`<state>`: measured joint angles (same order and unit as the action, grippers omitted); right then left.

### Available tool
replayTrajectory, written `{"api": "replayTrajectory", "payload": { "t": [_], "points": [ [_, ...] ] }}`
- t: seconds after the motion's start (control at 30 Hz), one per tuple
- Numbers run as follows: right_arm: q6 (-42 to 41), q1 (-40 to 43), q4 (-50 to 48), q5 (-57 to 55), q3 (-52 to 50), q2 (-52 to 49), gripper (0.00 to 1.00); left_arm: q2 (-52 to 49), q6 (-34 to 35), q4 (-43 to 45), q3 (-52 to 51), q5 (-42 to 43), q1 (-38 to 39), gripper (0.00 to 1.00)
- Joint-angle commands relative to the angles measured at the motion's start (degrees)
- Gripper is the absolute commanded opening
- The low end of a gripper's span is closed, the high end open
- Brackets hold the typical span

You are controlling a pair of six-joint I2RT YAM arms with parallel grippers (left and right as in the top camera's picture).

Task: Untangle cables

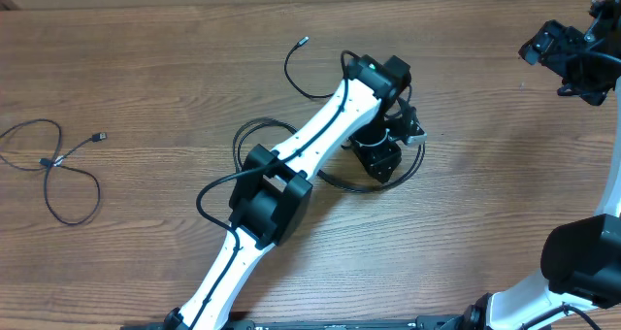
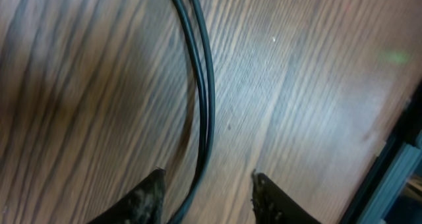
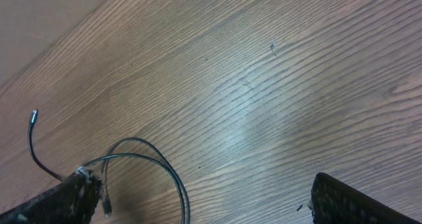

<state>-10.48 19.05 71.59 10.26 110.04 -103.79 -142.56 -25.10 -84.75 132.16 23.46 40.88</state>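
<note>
A thin black cable (image 1: 250, 128) lies looped in the middle of the table, with one silvery plug end (image 1: 304, 41) at the back. My left gripper (image 1: 385, 158) points down onto the right side of this loop. In the left wrist view two strands of the cable (image 2: 206, 99) run between its fingertips (image 2: 155, 184), which stand apart and open just above the wood. A second cable (image 1: 60, 165) lies loose at the far left. My right gripper (image 1: 571, 56) hangs open at the back right, nothing between its fingers; its wrist view shows a cable loop (image 3: 173, 174) below.
The left arm (image 1: 291, 165) stretches from the front edge across the middle and covers part of the loop. The right arm's base (image 1: 582, 262) stands at the front right. The brown wood table (image 1: 485, 184) carries nothing else.
</note>
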Motion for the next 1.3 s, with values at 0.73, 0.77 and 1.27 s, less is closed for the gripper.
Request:
{"api": "replayTrajectory", "payload": {
  "t": [0.73,0.77,1.27],
  "points": [
    [0.28,0.22,0.59,0.33,1.25,-0.83,1.0,-0.57,14.08,11.26,-9.01,-14.62,6.36,0.33],
    [0.28,0.22,0.61,0.33,1.25,-0.83,1.0,-0.57,14.67,11.26,-8.92,-14.64,6.4,0.31],
    [0.26,0.2,0.61,1.44,1.25,-0.83,1.0,-0.46,17.44,5.31,-6.99,-14.51,7.61,0.24]
  ]
}}
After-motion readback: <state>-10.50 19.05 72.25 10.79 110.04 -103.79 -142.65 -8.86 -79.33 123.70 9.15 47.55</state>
